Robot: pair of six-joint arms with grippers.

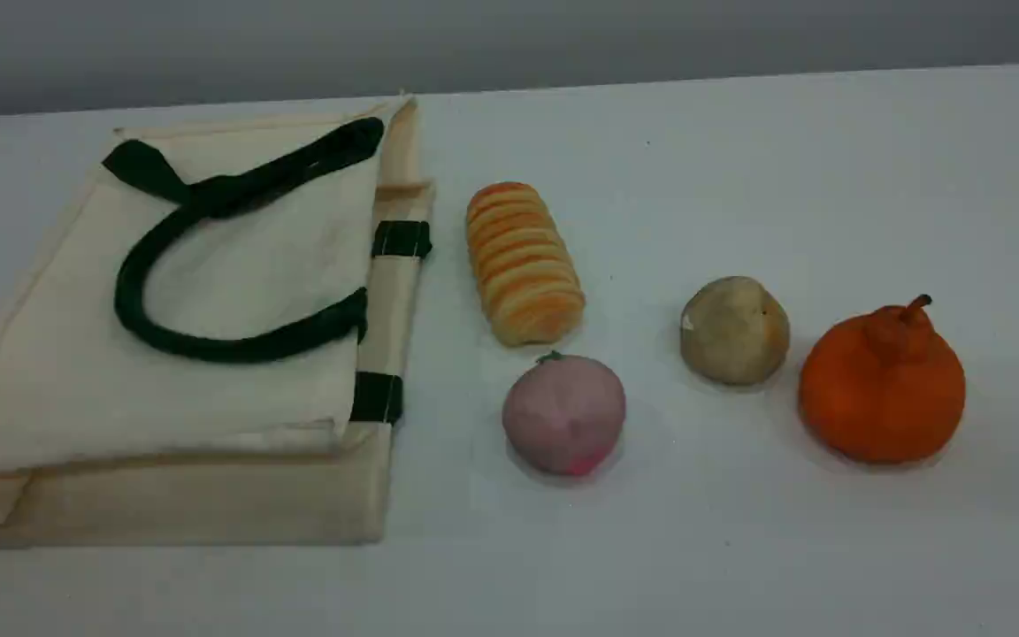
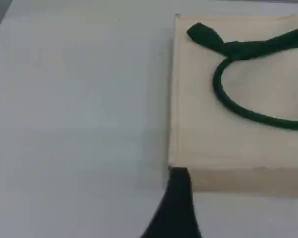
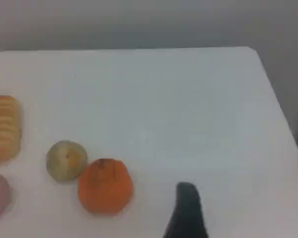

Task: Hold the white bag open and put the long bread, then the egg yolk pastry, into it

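Note:
The white bag [image 1: 235,257] lies flat and closed on the left of the table, its dark green handle [image 1: 131,292] looped on top. To its right lies the long bread [image 1: 523,263], and farther right the egg yolk pastry [image 1: 733,330]. Neither arm appears in the scene view. In the left wrist view one dark fingertip [image 2: 178,198] hangs by the corner of the bag [image 2: 203,129]. In the right wrist view one fingertip [image 3: 186,208] hovers over bare table, right of the pastry [image 3: 65,160] and bread [image 3: 4,128]. Neither gripper holds anything.
A pink ball with a green tip [image 1: 563,413] sits just in front of the bread. An orange fruit with a stem [image 1: 883,385] stands right of the pastry. The table's right edge [image 3: 280,116] shows in the right wrist view.

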